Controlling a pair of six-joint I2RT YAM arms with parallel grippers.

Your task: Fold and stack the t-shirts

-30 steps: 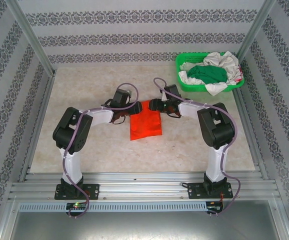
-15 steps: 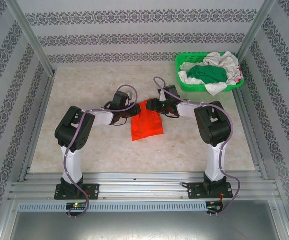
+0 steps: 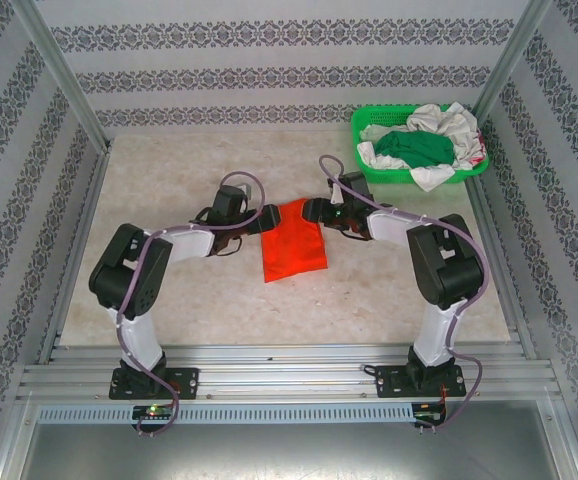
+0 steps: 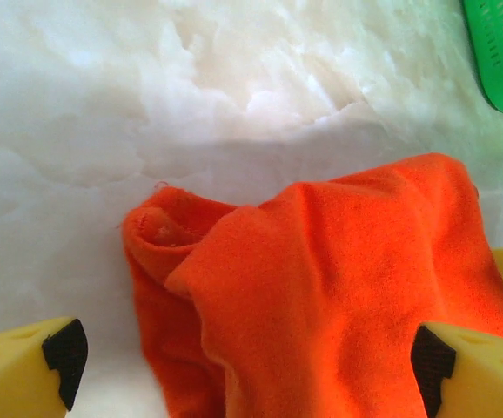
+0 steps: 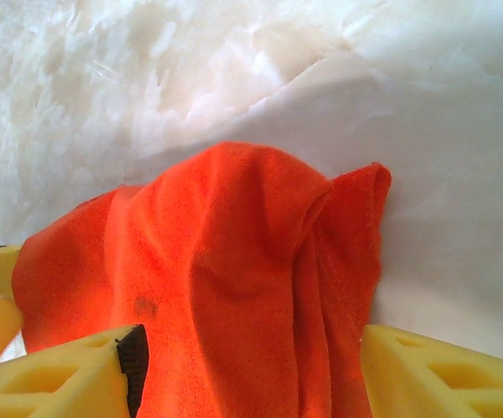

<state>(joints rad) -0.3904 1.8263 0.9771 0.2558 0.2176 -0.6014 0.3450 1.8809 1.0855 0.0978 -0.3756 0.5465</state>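
**Item: orange-red t-shirt (image 3: 294, 243).** It lies folded into a compact oblong at the middle of the desk (image 3: 189, 300), between the two grippers. Its far edge is rumpled, with one corner rolled over on the left side.

**Left gripper (image 3: 266, 220).** It sits at the shirt's far left corner. The jaws are spread wide, one on each side of the cloth, gripping nothing.

**Right gripper (image 3: 312, 210).** It sits at the far right corner. The jaws are parted and straddle the cloth without pinching it.

**Change noted.** Half a second ago the far edge was drawn up into a peak between the grippers. It now lies down on the desk and reaches farther back than it did a second ago. Both elbows have swung outward.

**Reading.** The edge looks to have been let go, so this fold is probably finished or needs only smoothing.

**Remaining stock.** A dark green t-shirt (image 3: 414, 148) and a white t-shirt (image 3: 449, 122) lie heaped unfolded in the green basket (image 3: 369, 125) at the far right corner. Most of the task is still to do.
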